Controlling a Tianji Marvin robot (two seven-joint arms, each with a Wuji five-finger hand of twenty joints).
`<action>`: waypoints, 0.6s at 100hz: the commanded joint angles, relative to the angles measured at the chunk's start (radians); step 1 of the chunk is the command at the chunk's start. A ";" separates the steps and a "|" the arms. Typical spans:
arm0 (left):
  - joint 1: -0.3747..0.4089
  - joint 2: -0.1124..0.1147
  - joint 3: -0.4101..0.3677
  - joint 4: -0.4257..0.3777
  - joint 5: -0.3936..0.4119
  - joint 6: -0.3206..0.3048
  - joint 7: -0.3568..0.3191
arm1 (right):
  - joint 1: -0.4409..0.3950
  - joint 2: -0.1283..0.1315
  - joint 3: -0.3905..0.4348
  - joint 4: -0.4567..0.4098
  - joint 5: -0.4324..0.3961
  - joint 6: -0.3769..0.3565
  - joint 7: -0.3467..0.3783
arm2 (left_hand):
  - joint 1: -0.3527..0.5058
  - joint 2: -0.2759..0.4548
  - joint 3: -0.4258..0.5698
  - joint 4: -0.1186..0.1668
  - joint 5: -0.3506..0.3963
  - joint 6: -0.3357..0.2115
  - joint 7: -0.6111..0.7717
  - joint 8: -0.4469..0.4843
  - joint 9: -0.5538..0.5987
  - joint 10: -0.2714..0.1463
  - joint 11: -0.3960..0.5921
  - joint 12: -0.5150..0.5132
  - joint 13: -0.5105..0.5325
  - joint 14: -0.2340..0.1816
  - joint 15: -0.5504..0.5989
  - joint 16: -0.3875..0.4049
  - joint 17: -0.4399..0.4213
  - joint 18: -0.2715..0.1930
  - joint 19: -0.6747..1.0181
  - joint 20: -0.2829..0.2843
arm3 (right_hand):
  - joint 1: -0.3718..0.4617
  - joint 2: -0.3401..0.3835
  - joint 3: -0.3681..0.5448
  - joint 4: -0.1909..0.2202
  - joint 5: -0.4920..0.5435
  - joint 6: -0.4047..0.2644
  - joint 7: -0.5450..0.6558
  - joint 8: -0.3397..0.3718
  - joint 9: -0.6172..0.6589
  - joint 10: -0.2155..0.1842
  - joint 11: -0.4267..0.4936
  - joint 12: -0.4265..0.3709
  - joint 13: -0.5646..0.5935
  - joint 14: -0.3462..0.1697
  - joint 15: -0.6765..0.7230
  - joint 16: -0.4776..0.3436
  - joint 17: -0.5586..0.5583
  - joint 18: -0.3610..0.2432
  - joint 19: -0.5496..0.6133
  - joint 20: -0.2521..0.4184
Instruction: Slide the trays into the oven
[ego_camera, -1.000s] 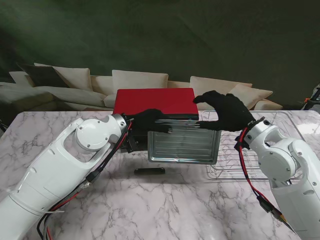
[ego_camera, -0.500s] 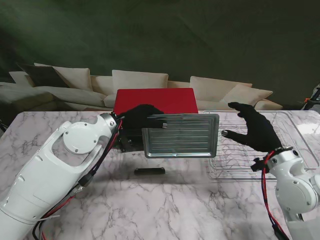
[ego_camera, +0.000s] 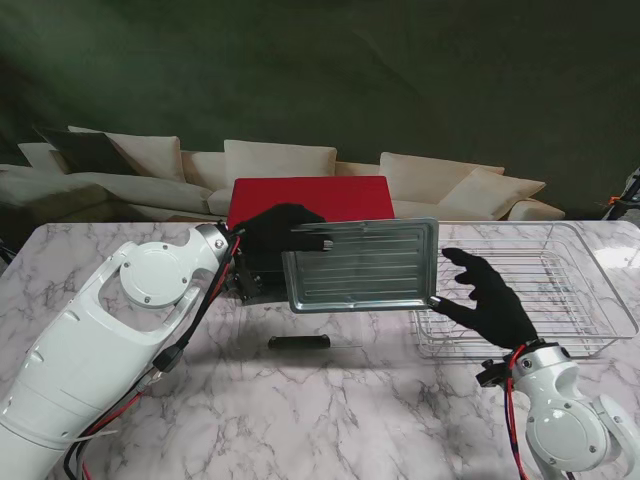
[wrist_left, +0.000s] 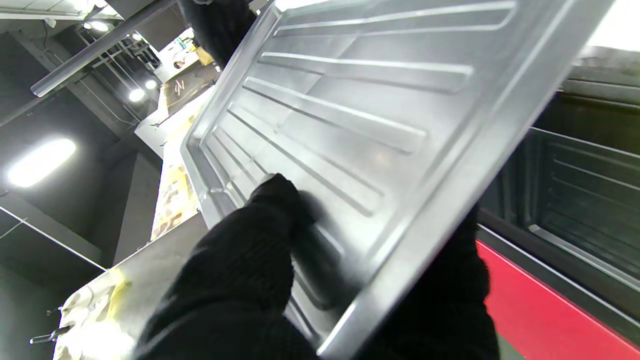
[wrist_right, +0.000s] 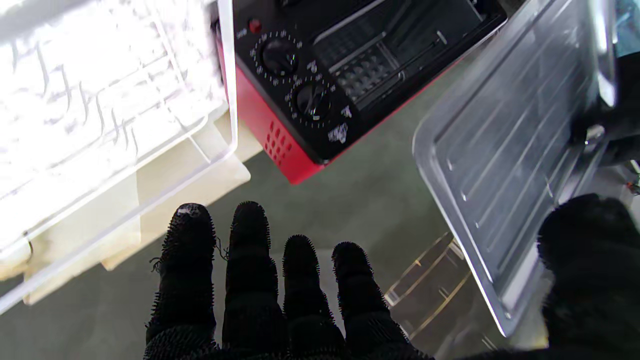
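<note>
Holding the metal tray (ego_camera: 362, 265) by one short edge, the left hand (ego_camera: 278, 232) has its thumb pressed onto the ribbed inner face and its other fingers wrapped behind the rim, as the left wrist view shows; the tray is clear of the table, tilted, its far end reaching out toward the right hand (ego_camera: 490, 303). That right hand is empty, fingers spread and straight, its thumb close under the tray's free corner, though I cannot tell whether it touches. The red oven (ego_camera: 310, 202) sits just behind the left hand, its dark cavity and side rails visible past the tray's rim, and the door looks open. As I judge it, the step in hand is bringing the right hand in to grip the tray's free end while the left holds it nearly still. A one-edge pinch on a broad sheet gives little control over twist, so the sound way is to let the right hand take the free end from beneath, flatten the tray, then line its long rims up with one pair of rails before pushing. The push should be slow and straight; a corner caught on a rail would skew the tray or shove the oven. The wire rack (ego_camera: 520, 300), lying in the clear bin (ego_camera: 600, 275) beside the right hand, waits its turn.
</note>
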 joint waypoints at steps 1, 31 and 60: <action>-0.006 -0.004 -0.003 0.001 -0.012 0.001 -0.018 | 0.002 -0.008 -0.026 -0.003 0.024 0.021 0.012 | 0.099 0.089 0.110 0.044 0.089 -0.104 0.115 0.052 0.013 0.005 0.019 0.009 0.011 0.031 0.025 -0.005 0.012 -0.052 0.043 -0.007 | -0.015 -0.037 0.009 0.009 -0.004 0.016 0.010 0.020 0.011 0.010 0.038 0.013 0.018 -0.012 0.044 0.026 0.024 -0.048 0.036 0.019; -0.011 -0.009 0.005 0.009 -0.041 0.007 -0.018 | 0.029 -0.011 -0.105 -0.015 0.114 0.071 0.034 | 0.102 0.090 0.104 0.045 0.089 -0.102 0.116 0.053 0.014 0.009 0.020 0.008 0.012 0.034 0.024 -0.005 0.012 -0.048 0.040 -0.006 | 0.014 -0.088 0.039 0.005 0.042 0.020 0.099 0.051 0.079 0.012 0.148 0.059 0.099 -0.027 0.198 0.101 0.123 -0.067 0.126 0.044; -0.029 -0.018 0.031 0.035 -0.060 0.010 -0.005 | 0.019 -0.016 -0.141 -0.053 0.207 0.083 0.042 | 0.102 0.092 0.102 0.046 0.091 -0.101 0.115 0.053 0.013 0.009 0.020 0.008 0.013 0.034 0.025 -0.005 0.013 -0.046 0.040 -0.004 | 0.141 -0.122 0.270 -0.021 0.100 -0.019 0.339 0.111 0.203 -0.001 0.272 0.149 0.296 -0.054 0.399 0.208 0.338 -0.065 0.280 0.154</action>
